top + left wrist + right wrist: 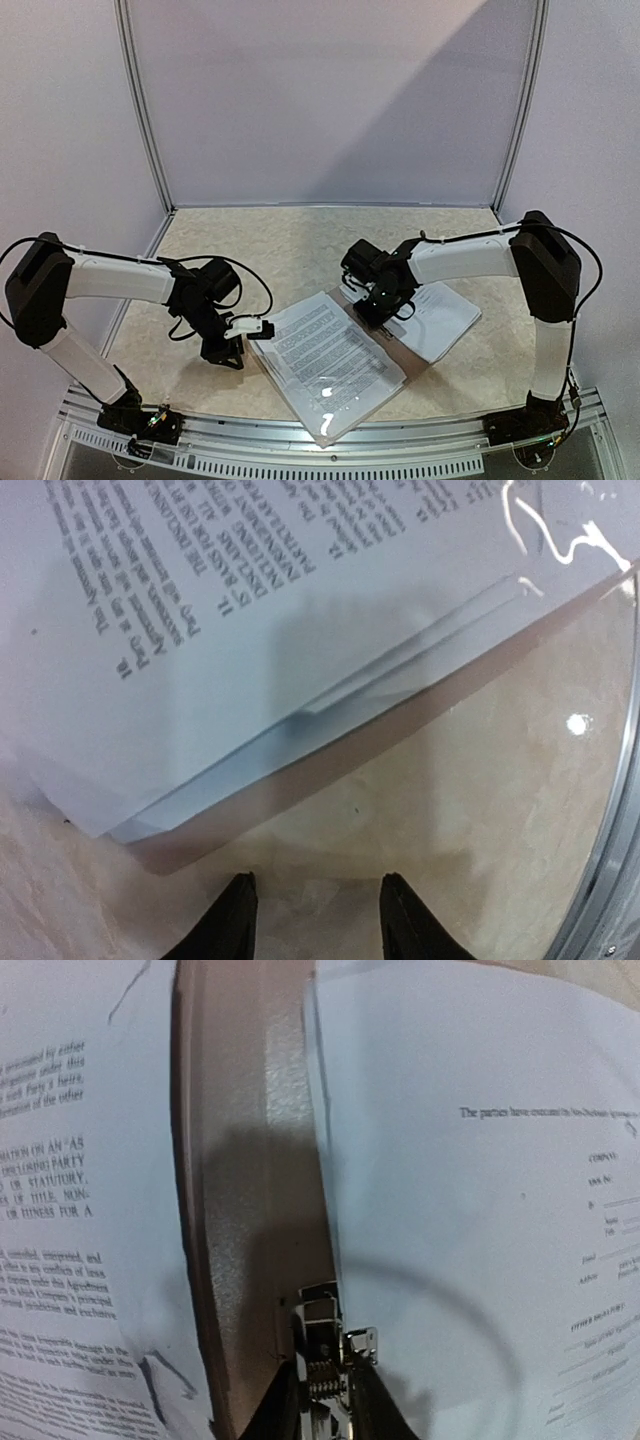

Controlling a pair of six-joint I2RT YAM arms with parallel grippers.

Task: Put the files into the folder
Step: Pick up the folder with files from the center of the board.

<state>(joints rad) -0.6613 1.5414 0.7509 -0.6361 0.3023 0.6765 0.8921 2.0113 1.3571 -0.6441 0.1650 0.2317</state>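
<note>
Clip (325, 1345) on folder (250, 1210), R-wrist only

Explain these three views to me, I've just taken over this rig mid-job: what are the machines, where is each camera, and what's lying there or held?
The top view looks down on a left arm and a right arm, both robots. The left gripper sits beside a stack of printed sheets; its wrist camera shows its fingers apart, holding nothing. The right gripper is at the tan folder, between that stack and another sheet; its wrist camera shows a metal clip at its tip, but whether it grips is unclear.
</note>
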